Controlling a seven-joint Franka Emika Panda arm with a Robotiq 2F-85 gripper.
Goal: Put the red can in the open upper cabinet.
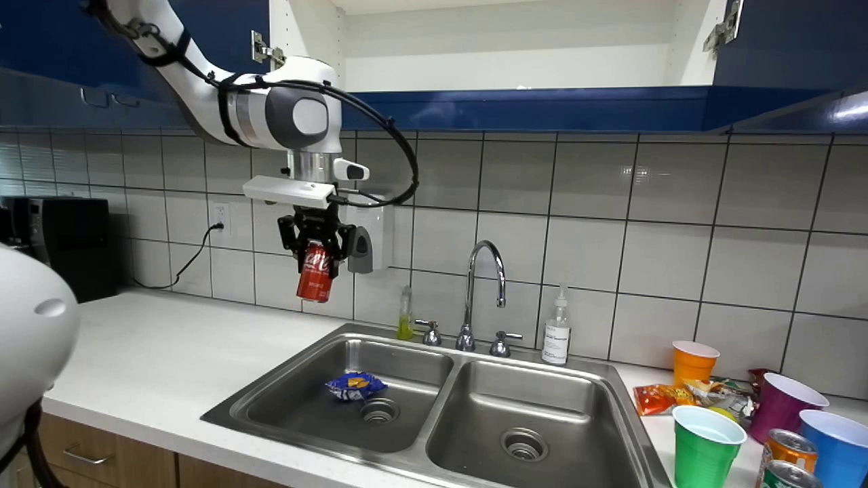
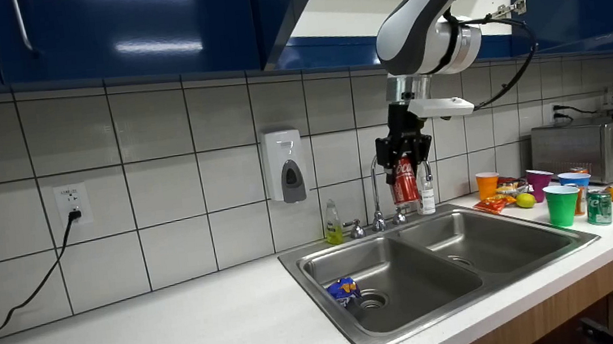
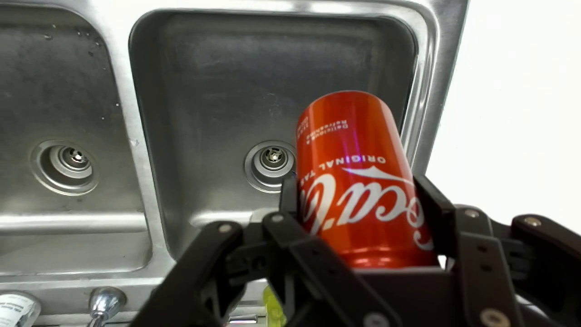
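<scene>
Red can (image 1: 314,276) in mid-air, lower than the open cabinet (image 1: 508,64). I have the gripper (image 3: 361,200) clasped about the can's upper sides, over the left part of the sink (image 1: 542,407); the base hangs free, presumably for standing it inside. It tilts slightly. From these low angles the front edge (image 1: 529,108) hides the cabinet's floor, so I cannot fairly judge the landing place.

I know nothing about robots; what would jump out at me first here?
Most likely the bright red can, clasped in the black gripper in midair. Next, the open upper cabinet, its pale inside showing above the sink. Then the colorful cups, standing on the counter beside the sink.
</scene>
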